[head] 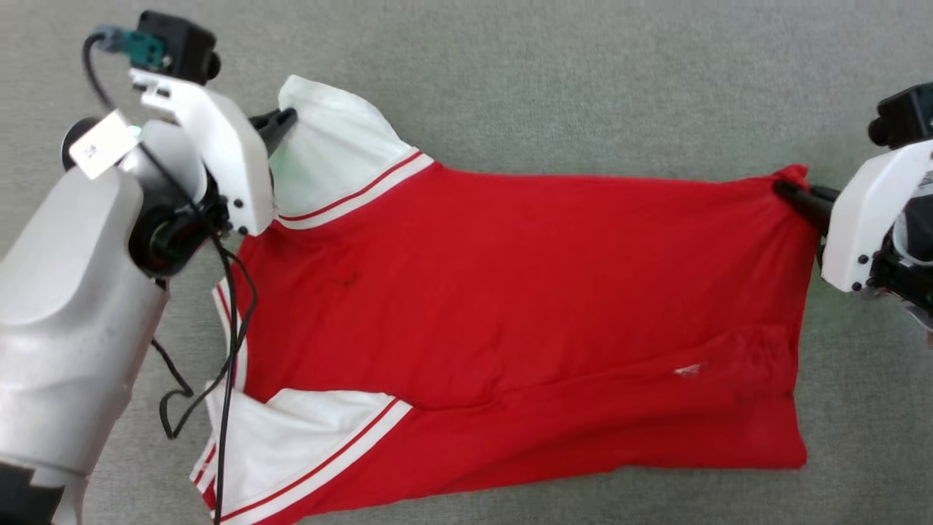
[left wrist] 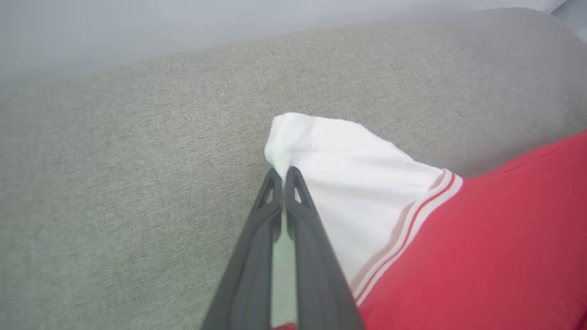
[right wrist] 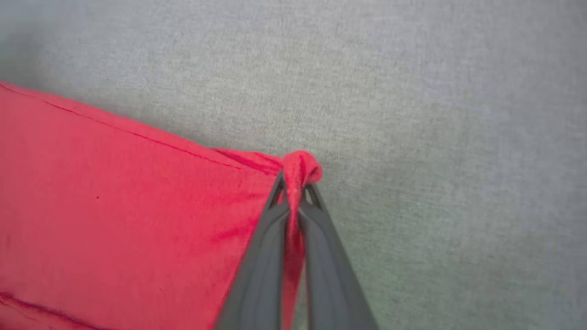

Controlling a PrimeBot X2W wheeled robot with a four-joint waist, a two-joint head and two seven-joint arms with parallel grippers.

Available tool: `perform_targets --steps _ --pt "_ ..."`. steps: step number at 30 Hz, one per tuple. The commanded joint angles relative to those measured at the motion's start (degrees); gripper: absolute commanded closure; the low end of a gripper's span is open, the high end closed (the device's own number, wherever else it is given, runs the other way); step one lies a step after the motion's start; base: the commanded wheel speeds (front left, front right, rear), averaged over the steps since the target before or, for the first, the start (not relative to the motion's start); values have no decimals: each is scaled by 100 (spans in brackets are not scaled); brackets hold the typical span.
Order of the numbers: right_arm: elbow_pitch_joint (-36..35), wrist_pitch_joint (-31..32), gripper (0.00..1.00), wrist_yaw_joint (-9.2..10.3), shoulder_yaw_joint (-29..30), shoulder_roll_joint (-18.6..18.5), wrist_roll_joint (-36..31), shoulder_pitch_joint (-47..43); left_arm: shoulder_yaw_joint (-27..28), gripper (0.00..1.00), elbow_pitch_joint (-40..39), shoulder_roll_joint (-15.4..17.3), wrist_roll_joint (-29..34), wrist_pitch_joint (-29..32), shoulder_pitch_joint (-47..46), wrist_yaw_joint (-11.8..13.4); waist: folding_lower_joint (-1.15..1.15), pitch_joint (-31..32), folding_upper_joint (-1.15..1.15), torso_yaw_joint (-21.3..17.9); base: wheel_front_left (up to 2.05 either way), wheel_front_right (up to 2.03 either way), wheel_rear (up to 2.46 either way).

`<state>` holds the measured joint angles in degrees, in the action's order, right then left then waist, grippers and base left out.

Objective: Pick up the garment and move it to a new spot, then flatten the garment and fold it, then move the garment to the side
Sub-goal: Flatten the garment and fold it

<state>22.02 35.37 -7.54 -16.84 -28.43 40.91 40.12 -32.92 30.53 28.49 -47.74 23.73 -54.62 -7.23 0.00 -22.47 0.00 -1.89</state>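
We log L gripper [left wrist: 284,173] clamped on the tip of a white sleeve [left wrist: 348,183], R gripper [right wrist: 296,184] pinching a bunched red hem corner [right wrist: 300,165], w/ the red T-shirt [head: 510,292] spread btw them, plain red side up, on the grey fabric surface [head: 583,73].

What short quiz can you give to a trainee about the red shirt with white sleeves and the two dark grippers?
1. True or false: the left gripper is shut on the edge of a white sleeve of the red thin-fabric garment.
2. Choose one: the right gripper pinches A) a red corner of the garment, B) the striped trim, C) nothing.
3. Fill the gap: the garment lies spread on a ____ woven surface.

Key: 1 true; 2 A; 3 grey.
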Motion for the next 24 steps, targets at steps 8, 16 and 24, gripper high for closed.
perform_targets --steps 8,16,24 --pt "-261 -605 100 11 449 102 -294 -901 399 100 -425 362 -229 -882 1255 258 0 526 0 176 0 0 0" --pt "-296 -1266 100 12 874 505 -651 -1972 478 100 -1256 598 -268 -1495 2828 670 0 825 0 265 0 0 0" --pt "-137 -1938 100 12 1303 892 -766 -2740 366 100 -1865 523 -436 -1681 4136 1088 0 1002 0 292 0 0 0"
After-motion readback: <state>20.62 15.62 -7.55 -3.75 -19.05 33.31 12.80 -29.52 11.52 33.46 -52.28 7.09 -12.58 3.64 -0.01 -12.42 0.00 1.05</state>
